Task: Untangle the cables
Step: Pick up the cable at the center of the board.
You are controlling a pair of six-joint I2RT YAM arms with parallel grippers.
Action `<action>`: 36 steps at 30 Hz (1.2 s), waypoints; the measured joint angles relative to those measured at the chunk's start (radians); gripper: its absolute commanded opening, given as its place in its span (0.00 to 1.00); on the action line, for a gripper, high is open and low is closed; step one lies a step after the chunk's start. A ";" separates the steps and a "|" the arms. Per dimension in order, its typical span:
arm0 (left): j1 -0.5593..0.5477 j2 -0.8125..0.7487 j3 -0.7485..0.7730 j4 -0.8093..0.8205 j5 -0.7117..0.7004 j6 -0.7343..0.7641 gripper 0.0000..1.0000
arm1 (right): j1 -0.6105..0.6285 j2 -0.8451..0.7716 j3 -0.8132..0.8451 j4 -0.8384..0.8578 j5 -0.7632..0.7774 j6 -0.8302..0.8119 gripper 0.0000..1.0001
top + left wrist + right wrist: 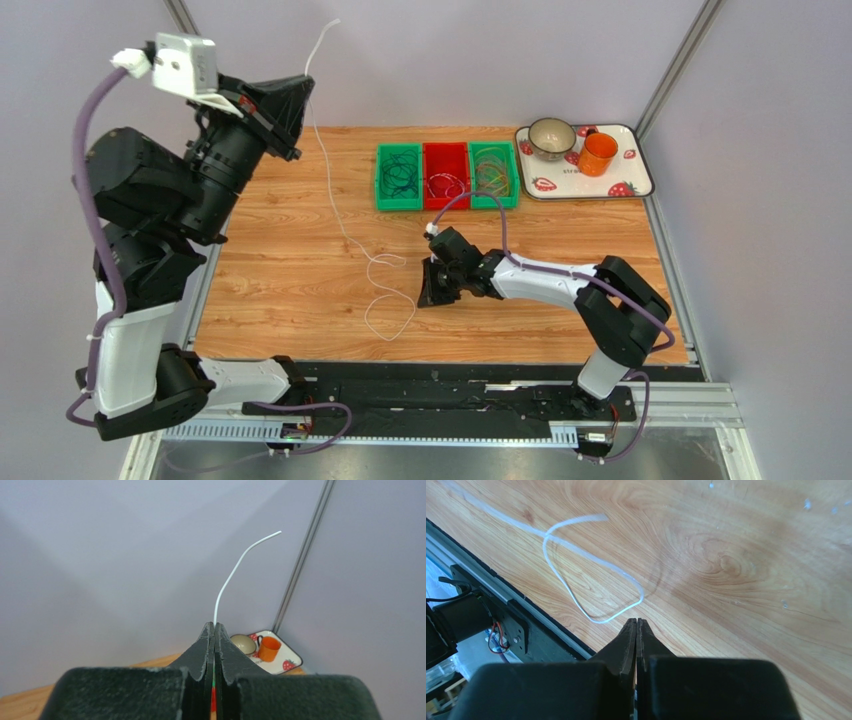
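White cable (601,621), green bins (381,180), red bin (446,204), orange cup (598,155) (tray (640,165) strawberry-patterned, white)

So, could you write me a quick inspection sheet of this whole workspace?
Surface: wooden table.
Job's things: white cable hangs from the left gripper, up high, to loops on the table; other cables lie in left green bin, red bin, right green bin.
Clutter: tray with bowl and orange cup.
Grippers: left shut on the white cable; right gripper shut, low by the loop, grip unclear.
Cables: purple-grey hoses along both arms.
Surroundings: pale walls, metal posts, black rail.
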 measured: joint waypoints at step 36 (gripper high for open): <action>0.166 -0.174 -1.051 -0.247 -0.051 -0.455 0.00 | -0.101 -0.138 0.120 -0.262 0.079 -0.076 0.54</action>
